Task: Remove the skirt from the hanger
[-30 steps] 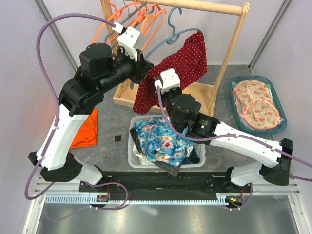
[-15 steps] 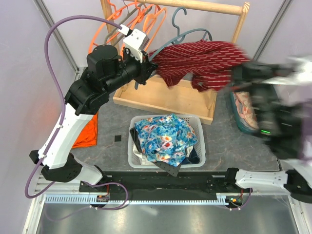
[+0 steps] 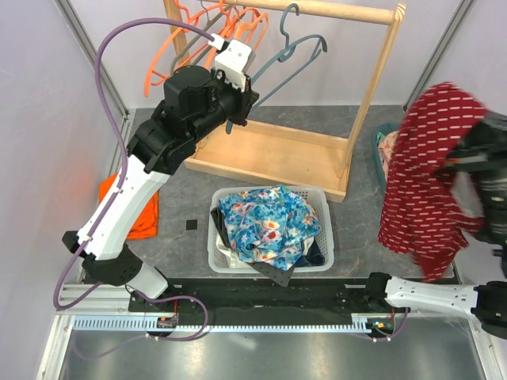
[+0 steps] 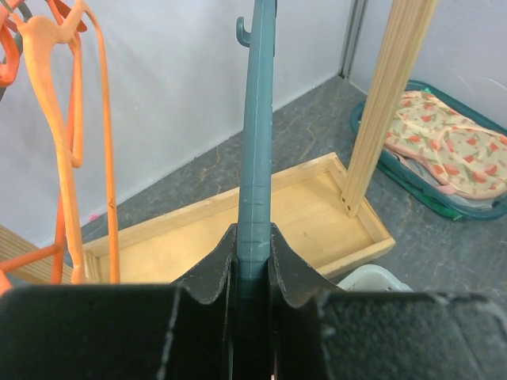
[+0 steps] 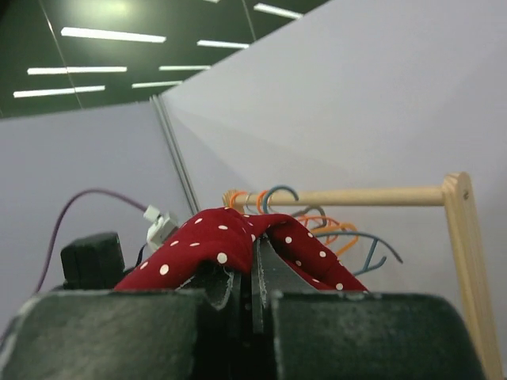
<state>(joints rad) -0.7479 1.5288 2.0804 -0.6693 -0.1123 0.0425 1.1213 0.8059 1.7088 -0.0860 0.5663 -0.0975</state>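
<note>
1. Far left, we've got an orange cloth [image 3: 135, 207] lying loose on the table [image 3: 178, 202].
2. The left gripper [image 4: 253, 241] has its jaws clamped on the bare grey-blue hanger [image 4: 257, 119], beside orange hangers [image 3: 238, 28] on the wooden rack [image 3: 374, 87].
3. In the centre, a white basket [image 3: 214, 237] is heaped with blue floral fabric [image 3: 265, 226].
4. To the right, the red dotted skirt [image 3: 424, 174] is off the hanger, dangling from the right gripper [image 5: 252, 269], whose jaws are pinched on its cloth.
5. The skirt hides most of the teal bin [image 4: 455, 210], which holds cream patterned fabric [image 4: 440, 146], possibly one garment.
</note>
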